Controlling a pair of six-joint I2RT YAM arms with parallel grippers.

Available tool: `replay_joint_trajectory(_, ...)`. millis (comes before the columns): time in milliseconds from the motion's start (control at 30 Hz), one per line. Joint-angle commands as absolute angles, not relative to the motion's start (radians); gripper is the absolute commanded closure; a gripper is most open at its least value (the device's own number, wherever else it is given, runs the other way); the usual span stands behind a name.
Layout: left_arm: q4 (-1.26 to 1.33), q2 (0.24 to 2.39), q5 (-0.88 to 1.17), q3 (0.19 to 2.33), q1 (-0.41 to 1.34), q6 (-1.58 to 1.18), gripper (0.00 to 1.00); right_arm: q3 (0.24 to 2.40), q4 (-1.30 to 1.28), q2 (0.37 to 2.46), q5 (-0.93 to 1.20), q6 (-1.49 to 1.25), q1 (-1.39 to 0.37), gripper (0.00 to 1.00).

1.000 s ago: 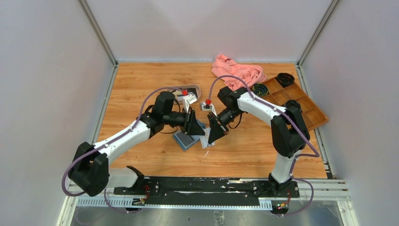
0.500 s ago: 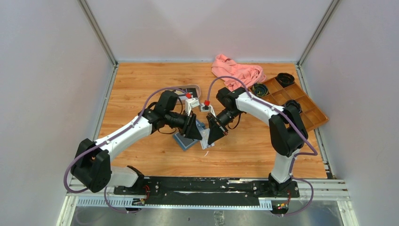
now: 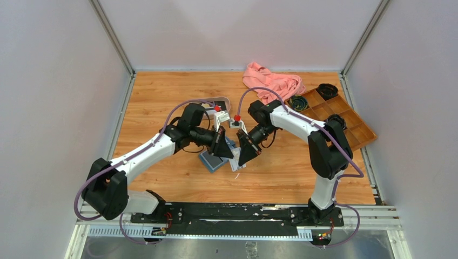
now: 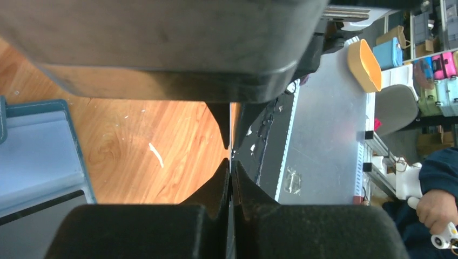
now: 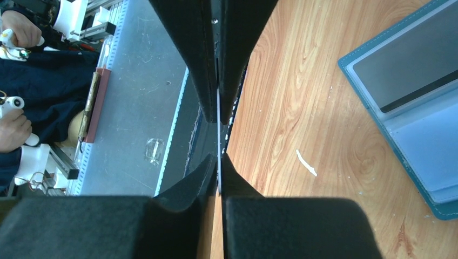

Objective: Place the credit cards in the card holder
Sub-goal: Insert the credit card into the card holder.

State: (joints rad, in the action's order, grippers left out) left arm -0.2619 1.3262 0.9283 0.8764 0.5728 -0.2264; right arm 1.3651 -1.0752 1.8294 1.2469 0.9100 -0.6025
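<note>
The teal-blue card holder [image 3: 212, 161] lies open on the table between the two arms, with a dark card [image 5: 411, 60] tucked in one pocket. Just to its right, my left gripper [image 3: 231, 155] and right gripper [image 3: 240, 162] meet tip to tip above the wood. The left is shut on a thin credit card [image 5: 218, 129] and the right is just opening from it; the card shows edge-on in the wrist views. In the left wrist view my left gripper [image 4: 231, 163] pinches that edge, and the card holder [image 4: 38, 145] lies at the left. In the right wrist view my right gripper [image 5: 218, 157] is just opening from the card below, with the left gripper's fingers [image 5: 189, 54] above.
A pink cloth [image 3: 273, 81] lies at the back. A brown compartmented wooden box [image 3: 345, 121] stands at the right with dark items in it. An oval tray [image 3: 215, 102] sits behind the left wrist. A small white sliver [image 5: 305, 162] lies on the wood near the card holder.
My left gripper has closed onto the card that the right gripper is now starting to release. Both arms have stayed nearly in place over the last half second.
</note>
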Motion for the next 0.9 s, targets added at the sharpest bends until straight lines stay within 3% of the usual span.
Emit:
replay_joint_trajectory(0, -0.193, 1.316, 0.948, 0.834, 0.578, -0.278, 1.00, 1.390, -1.106, 1.836, 1.238, 0.928, -0.620, 0.78)
replay_joint_trajectory(100, -0.116, 1.279, 0.936, 0.774, 0.577, -0.342, 1.00, 1.391, -1.106, 1.828, 1.223, 0.927, -0.621, 0.51)
replay_joint_trajectory(233, -0.006, 1.184, 0.883, 0.657, 0.578, -0.433, 1.00, 1.391, -1.106, 1.801, 1.201, 0.928, -0.609, 0.37)
replay_joint_trajectory(567, 0.057, 0.870, 0.673, 0.433, 0.566, -0.578, 1.00, 1.381, -1.106, 1.754, 1.193, 0.947, -0.492, 0.33)
replay_joint_trajectory(867, 0.085, 0.839, 0.652, 0.390, 0.514, -0.582, 1.00, 1.340, -1.029, 1.715, 1.253, 0.903, -0.411, 0.33)
